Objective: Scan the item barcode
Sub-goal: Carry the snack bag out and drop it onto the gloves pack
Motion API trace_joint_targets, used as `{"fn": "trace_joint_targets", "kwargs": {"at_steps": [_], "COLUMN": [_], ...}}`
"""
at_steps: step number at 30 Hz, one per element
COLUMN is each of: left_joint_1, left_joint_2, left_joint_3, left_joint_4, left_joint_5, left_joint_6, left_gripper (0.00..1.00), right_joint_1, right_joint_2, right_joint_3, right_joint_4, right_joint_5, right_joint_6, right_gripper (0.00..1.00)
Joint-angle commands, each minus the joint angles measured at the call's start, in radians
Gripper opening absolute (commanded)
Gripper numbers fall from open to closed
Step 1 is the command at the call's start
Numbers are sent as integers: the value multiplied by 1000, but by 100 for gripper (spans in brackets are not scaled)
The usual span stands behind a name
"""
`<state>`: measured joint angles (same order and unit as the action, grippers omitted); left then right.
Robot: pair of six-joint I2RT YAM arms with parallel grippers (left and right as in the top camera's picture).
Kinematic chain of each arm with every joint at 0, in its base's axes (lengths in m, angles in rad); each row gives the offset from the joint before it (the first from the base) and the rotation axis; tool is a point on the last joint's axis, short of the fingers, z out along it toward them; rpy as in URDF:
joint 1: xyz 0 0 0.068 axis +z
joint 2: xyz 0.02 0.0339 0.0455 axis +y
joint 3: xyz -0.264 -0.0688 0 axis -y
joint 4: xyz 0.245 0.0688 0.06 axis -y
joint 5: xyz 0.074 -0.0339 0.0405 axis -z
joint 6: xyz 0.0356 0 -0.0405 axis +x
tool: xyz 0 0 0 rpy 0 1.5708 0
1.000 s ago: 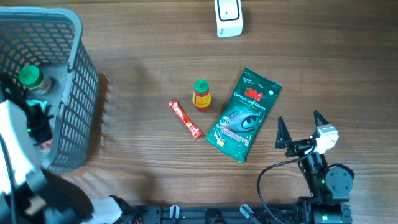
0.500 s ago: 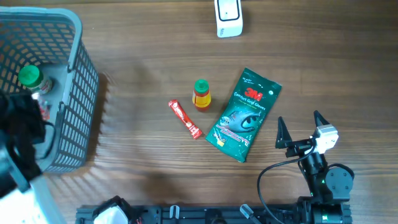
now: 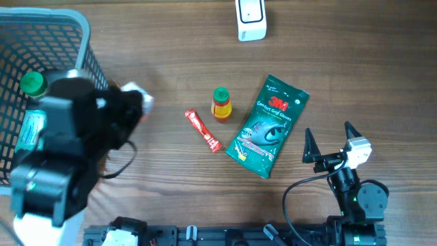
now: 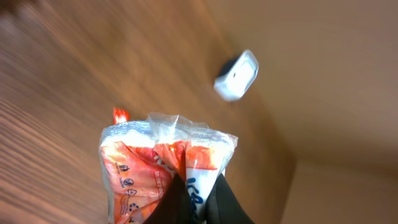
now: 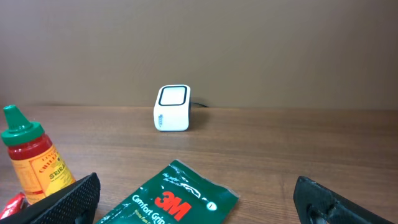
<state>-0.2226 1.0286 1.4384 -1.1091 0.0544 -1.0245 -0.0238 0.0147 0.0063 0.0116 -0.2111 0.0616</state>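
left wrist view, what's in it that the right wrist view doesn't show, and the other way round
Only the left wrist view: an orange-and-white packet pinched in the shut left gripper. Only the right wrist view: the sauce bottle with a green cap, the green glove pack, and the open right gripper, holding nothing. Both: the white scanner standing on the wooden table.

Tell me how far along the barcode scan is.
Done: the left gripper is shut on an orange-and-white packet, outside the basket. In hand: the packet is held up, with the scanner ahead in the left wrist view. Left: present its barcode to the scanner. Meanwhile the right gripper is open and holds nothing.
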Motion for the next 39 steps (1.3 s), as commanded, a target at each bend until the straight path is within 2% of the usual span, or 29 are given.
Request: {"fn": "trace_joint_targets", "kwargs": {"at_steps": [1, 5, 14, 20, 26, 30, 31, 33, 35, 37, 39], "left_joint_1": [-202, -380, -608, -697, -730, -730, -732, -733, -735, -735, -734], "left_joint_2": [95, 226, 480, 545, 656, 766, 791, 828, 834, 821, 798], "left_joint_3": [2, 2, 2, 2, 2, 2, 2, 2, 2, 8, 31], "left_joint_4": [6, 8, 93, 172, 200, 233, 242, 255, 258, 257, 257], "left_joint_5": [-120, -237, -235, -253, -451, -455, -451, -437, -429, -430, -430], "left_joint_6": [26, 22, 23, 27, 26, 26, 26, 27, 27, 36, 84], "left_gripper": [4, 4, 4, 4, 4, 4, 6, 18, 25, 42, 44], "right_joint_1": [4, 4, 4, 4, 4, 4, 4, 4, 4, 4, 4], "right_joint_2": [-10, -10, -10, -10, -10, -10, -10, -10, -10, -10, -10], "right_joint_3": [-1, -1, -1, -1, -1, -1, -1, -1, -1, -1, -1], "right_joint_4": [3, 3, 3, 3, 3, 3, 3, 3, 3, 3, 3], "right_joint_5": [8, 8, 8, 8, 8, 8, 8, 8, 8, 8, 8], "right_joint_6": [-10, -10, -9, -9, -10, -10, -10, -9, -9, -10, -9], "right_gripper": [100, 100, 100, 100, 100, 100, 100, 100, 100, 100, 100]}}
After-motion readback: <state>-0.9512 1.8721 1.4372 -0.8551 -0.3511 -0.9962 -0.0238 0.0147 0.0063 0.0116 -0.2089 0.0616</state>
